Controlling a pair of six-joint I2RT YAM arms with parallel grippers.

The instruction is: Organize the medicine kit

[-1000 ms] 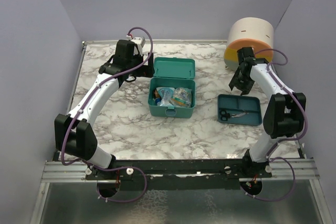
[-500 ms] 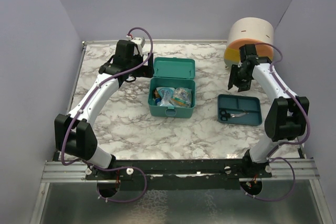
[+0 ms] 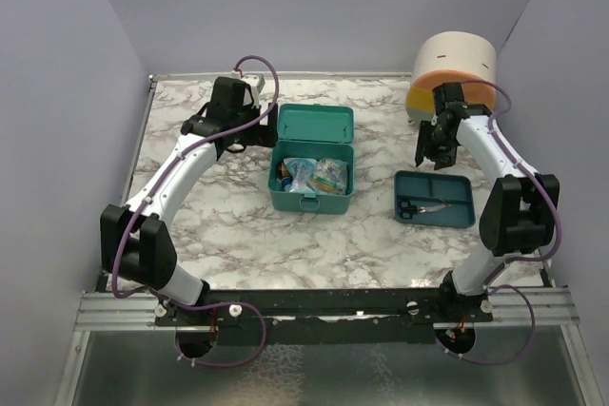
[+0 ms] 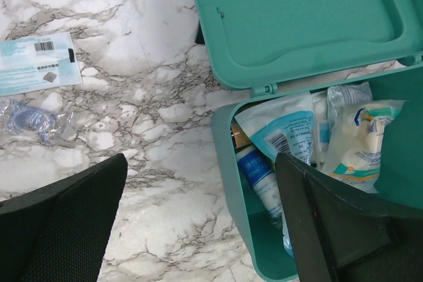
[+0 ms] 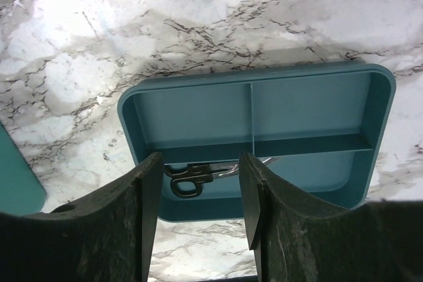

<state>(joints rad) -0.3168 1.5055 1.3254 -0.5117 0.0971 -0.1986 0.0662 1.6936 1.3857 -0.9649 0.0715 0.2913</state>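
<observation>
Left gripper [image 4: 201,163] is spread wide with nothing between the fingers. It hangs well above the marble table [image 3: 228,225], just off the left end of the medicine kit [image 3: 285,202].

From this gripper the kit lies to the robot's right. In the wrist view its left wall sits right under the right-hand finger [image 4: 344,229].

The kit sits mid-table, lid thrown back flat on the far side, long axis left-right. It is packed with pouches and a blue tube.

On the other side of the gripper, away from the kit, two loose items lie on the marble:
- a flat pale-blue packet [image 4: 36,64], its long axis roughly parallel to the kit's;
- a crumpled clear bag [image 4: 30,120] just nearer than the packet.

Left arm looks much the nearer for both. A likely move is a short reach away from the kit, then a carry back to the right.

Right gripper [image 5: 198,163] has its jaws partly apart and empty, and hovers above the flat teal tray [image 5: 310,110], well right of the kit. Scissors [image 5: 192,177] lie in the tray's long compartment with handles pointing toward the kit side, in line with the gap between the fingers. The round drawer unit [image 3: 455,73] stands behind this arm.
</observation>
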